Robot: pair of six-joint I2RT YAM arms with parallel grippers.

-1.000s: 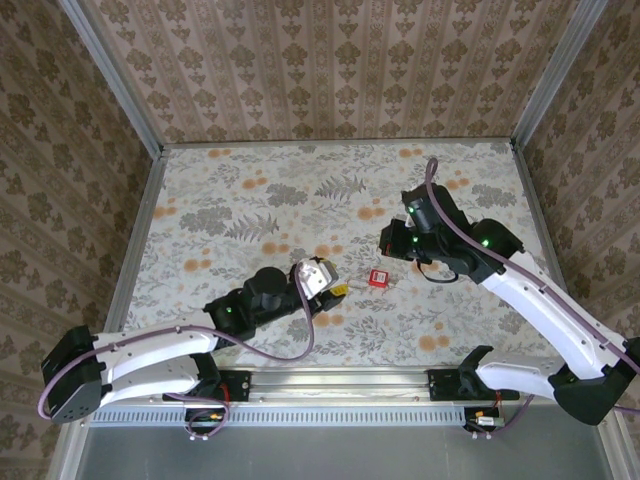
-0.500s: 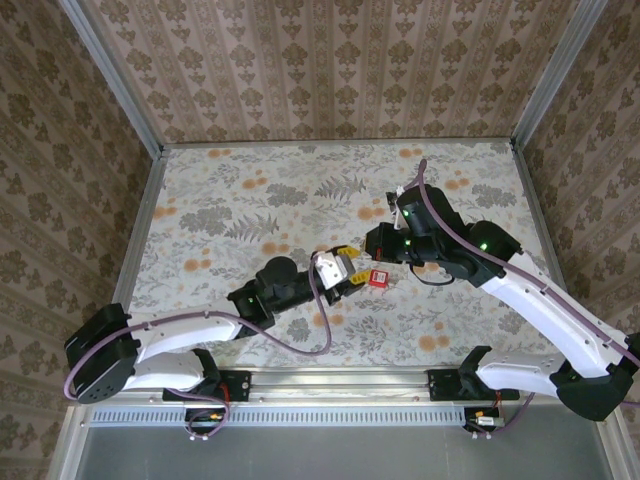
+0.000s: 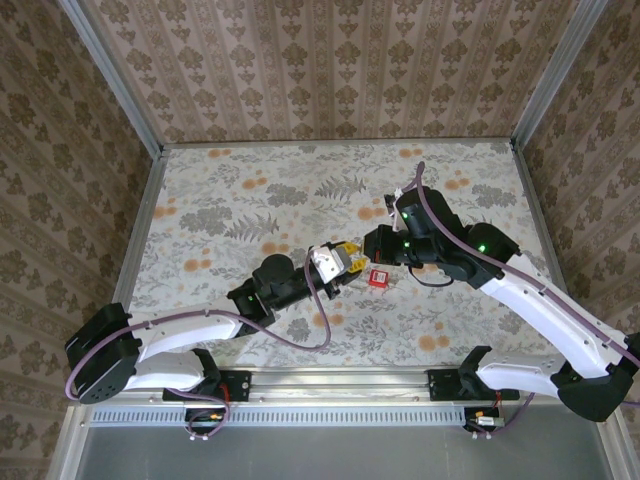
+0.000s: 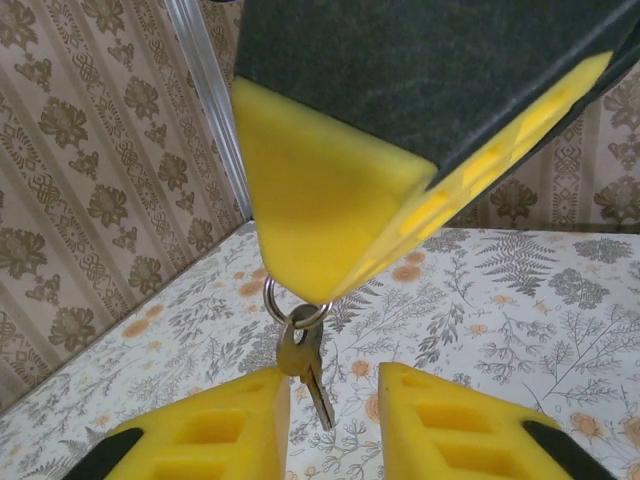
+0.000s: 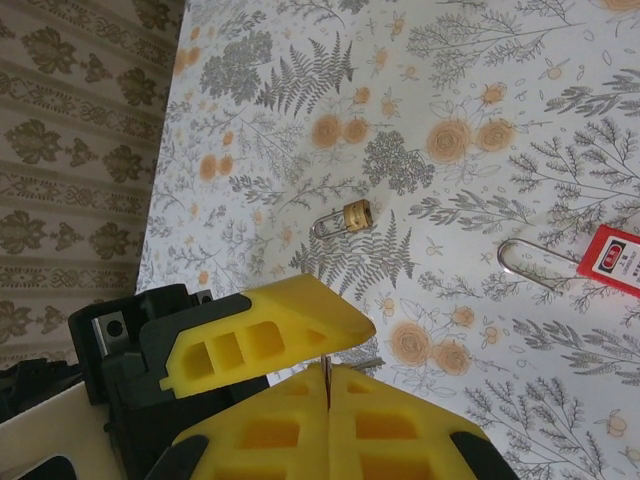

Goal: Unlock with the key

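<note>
- Your right gripper reaches in from the right to the middle of the table. Its two yellow fingers are pressed flat together, pinching the key by its ring
- The key hangs below that closed fingertip, blade pointing down and held up clear of the table top. A second key seems to share the ring, though the two overlap and you cannot separate them cleanly
- Your left gripper comes in from the near left and meets the right one at the centre of the table. Its fingers are spread a little, with a clear gap between them
- The blade of the key dips into that gap, closer to one finger than to the other. Whether it touches that finger cannot be told
- In the right wrist view, one yellow finger of the left gripper lies slantwise just beside the closed right fingertips, and a thin sliver of metal shows in the seam between the right fingers
- A red block with a white label lies flat on the table, just near and right of the two meeting grippers. A silver loop projects from one side of it
- A brass padlock lies flat on the table, apart from the red block, with its shackle beside a fern print
- The table carries a floral cloth, and patterned walls close it in on the left, far and right sides
</note>
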